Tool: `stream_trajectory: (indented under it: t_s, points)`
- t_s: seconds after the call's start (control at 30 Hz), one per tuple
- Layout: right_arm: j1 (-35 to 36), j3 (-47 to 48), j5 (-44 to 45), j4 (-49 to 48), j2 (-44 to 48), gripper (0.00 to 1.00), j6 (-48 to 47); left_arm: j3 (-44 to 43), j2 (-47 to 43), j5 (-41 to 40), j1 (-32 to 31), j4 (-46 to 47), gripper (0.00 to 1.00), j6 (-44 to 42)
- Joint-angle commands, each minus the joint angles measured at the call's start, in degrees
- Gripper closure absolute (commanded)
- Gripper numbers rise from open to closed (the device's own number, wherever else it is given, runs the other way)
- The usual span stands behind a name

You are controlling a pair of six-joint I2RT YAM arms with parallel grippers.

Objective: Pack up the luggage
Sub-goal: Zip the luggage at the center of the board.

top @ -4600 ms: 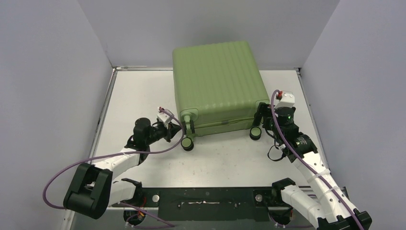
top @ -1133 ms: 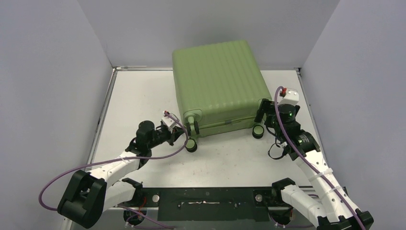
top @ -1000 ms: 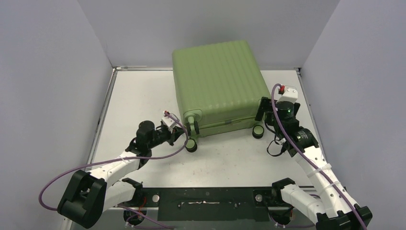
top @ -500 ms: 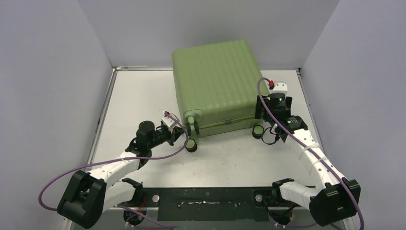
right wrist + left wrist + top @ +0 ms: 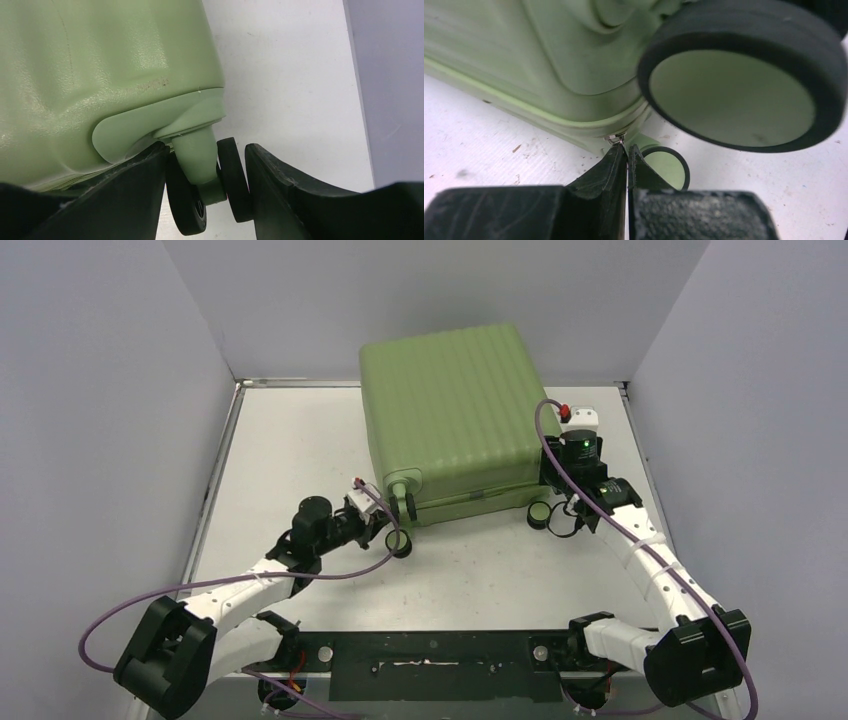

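Note:
The luggage is a light-green ribbed suitcase lying flat and closed at the back middle of the table. My left gripper is at its near left corner, beside a black wheel. In the left wrist view it is shut, with the metal zipper pull pinched at its tips under a big wheel. My right gripper is at the near right corner. In the right wrist view it straddles the twin caster wheel, its fingers against the discs.
The white table is bounded by grey walls on the left, back and right; the right wall runs close to my right arm. A second caster sticks out below the right gripper. The black base rail runs along the near edge.
My right gripper has shifted a little at the luggage's right corner and narrowed its jaws round the caster wheel. My left gripper, still shut, has slid slightly right and nearer along the seam.

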State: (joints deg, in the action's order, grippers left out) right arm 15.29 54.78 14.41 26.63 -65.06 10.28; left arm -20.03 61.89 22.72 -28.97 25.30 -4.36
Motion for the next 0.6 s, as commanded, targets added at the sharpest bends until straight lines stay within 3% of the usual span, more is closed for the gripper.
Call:
stream_trajectory:
  t_s: [0.0, 0.3, 0.57]
  points:
    - [0.46, 0.58, -5.78, -1.25, 1.68, 1.0, 3.8, -1.48, -1.34, 4.83, -5.52, -5.3, 1.0, -0.34]
    - [0.76, 0.65, -10.8, -1.03, 2.39, 1.0, 6.19, -0.82, -1.91, 2.3, -8.91, -2.44, 1.0, 2.9]
    - [1.41, -0.83, -13.3, -2.03, 1.87, 1.0, 8.78, -0.37, -0.05, -6.01, -18.05, 3.32, 1.0, 4.09]
